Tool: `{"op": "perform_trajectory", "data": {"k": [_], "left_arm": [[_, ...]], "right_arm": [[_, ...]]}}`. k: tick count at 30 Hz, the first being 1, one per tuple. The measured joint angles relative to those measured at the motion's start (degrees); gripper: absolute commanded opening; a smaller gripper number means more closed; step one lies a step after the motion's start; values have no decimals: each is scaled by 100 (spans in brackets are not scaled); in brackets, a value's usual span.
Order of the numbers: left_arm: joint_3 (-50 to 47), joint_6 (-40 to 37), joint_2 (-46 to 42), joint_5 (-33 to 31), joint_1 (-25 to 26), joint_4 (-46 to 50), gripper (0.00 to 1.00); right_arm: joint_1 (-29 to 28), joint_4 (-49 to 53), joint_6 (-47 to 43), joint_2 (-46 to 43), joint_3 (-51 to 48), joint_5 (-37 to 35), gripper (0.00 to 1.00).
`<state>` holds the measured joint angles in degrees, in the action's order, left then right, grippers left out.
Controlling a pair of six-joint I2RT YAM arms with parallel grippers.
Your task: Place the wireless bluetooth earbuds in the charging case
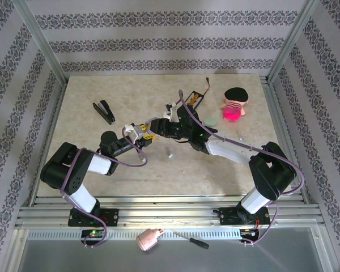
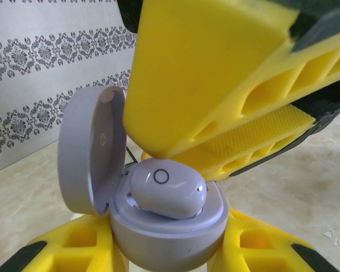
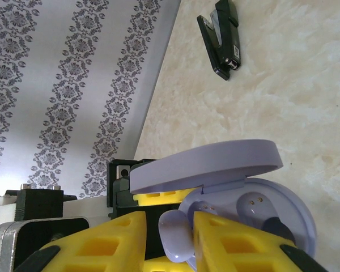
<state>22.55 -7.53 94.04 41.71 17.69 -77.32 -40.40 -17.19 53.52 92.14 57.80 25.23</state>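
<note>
– Left gripper (image 2: 165, 252), what does it clamp?
– Lavender charging case (image 2: 158, 241), lid (image 2: 88, 153) standing open. Right gripper (image 3: 171, 246) stands part open around one earbud (image 2: 167, 194), long axis lying across the case's well, ringed face up.

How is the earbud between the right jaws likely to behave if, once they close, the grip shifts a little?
The earbud looks smooth, glossy and rounded, so it would probably slip out of a shifting grip. It seems tiny beside the charging case, so probably light. Its hard-looking shell should not bend.
</note>
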Motion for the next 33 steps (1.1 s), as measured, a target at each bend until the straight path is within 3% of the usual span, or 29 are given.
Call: {"op": "perform_trajectory", "data": {"k": [4,14,21,25,33], "left_arm": [[0,2,2,0,0,15,15],[57,2,4,-17,35,-59,14],[57,-22,4,-15,35,-76,14],[57,-118,4,-17,35,-70,15],[57,-197,-2,-11,35,-52,14]], "right_arm": [[0,2,-57,-20,0,-26,37],[15,293,-407,-487,-195,-293,60],[125,623,-866,-1316,-719,-533,65],[494,973,-1121,-2039,-1049,-754,65],[1937,2334,-1585,-2955,-1486,-1488,64]]}}
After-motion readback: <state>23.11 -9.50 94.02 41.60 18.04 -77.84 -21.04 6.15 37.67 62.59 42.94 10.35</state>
